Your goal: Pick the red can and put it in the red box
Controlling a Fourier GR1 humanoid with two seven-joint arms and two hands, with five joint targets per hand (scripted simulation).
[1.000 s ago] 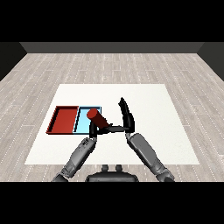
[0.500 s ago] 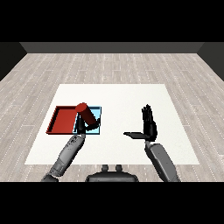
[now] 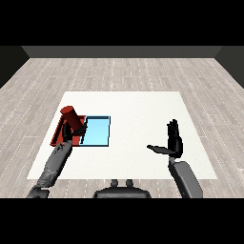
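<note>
Red is what catches the eye: the red can [image 3: 71, 117] sits tilted in the left hand [image 3: 76, 130], whose black fingers curl round its lower part, holding it up over the red tray [image 3: 56, 136] at the left of the white tabletop [image 3: 138, 109]. Just right of that tray, touching it, lies the light blue tray [image 3: 96, 131]. Well apart, on the right, the right hand [image 3: 174, 142] stands with fingers straight and thumb stretched out sideways, holding nothing.
</note>
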